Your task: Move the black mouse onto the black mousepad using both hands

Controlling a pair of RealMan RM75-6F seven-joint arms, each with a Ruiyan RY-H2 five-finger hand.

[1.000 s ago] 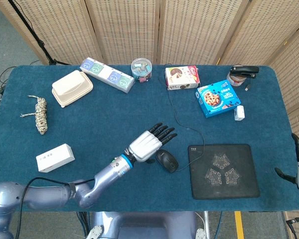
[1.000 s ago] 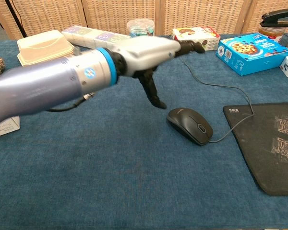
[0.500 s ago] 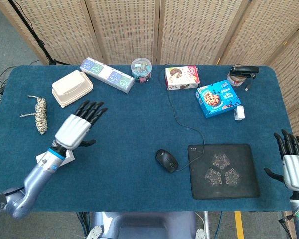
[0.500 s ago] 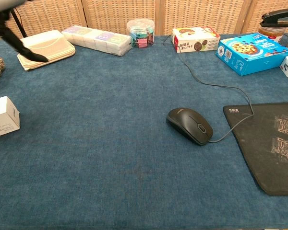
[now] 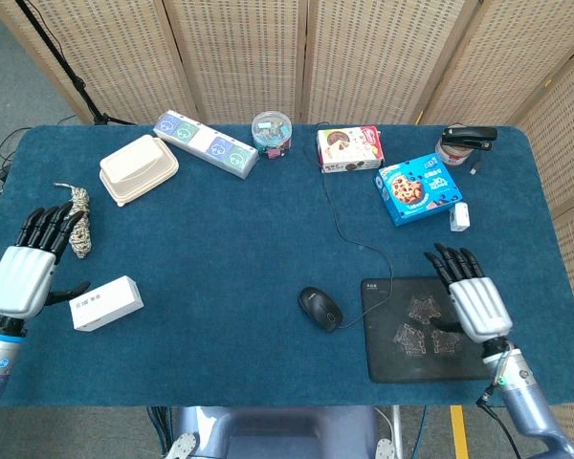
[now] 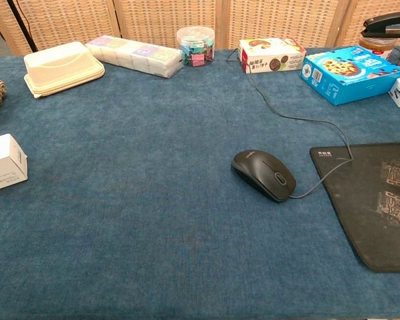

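Note:
The black mouse [image 5: 320, 308] [image 6: 264, 174] lies on the blue cloth just left of the black mousepad [image 5: 402, 346] [image 6: 377, 207], its cable running up to the back of the table. My left hand [image 5: 26, 273] is at the far left edge, fingers spread and holding nothing, far from the mouse. My right hand [image 5: 474, 298] hovers over the right part of the mousepad with fingers spread, also holding nothing. Only a right fingertip shows in the chest view.
A small white box [image 5: 105, 303] lies by the left hand, with a rope bundle [image 5: 77, 221] behind it. At the back stand a beige food container [image 5: 138, 168], a long box [image 5: 206, 144], a clip jar [image 5: 272, 134], snack boxes [image 5: 349, 149] [image 5: 419, 187] and a stapler [image 5: 469, 137].
My left hand has drawn back from beside the mouse to the table's far left edge. My right hand has come in from the right edge to above the mousepad. The mouse has not moved.

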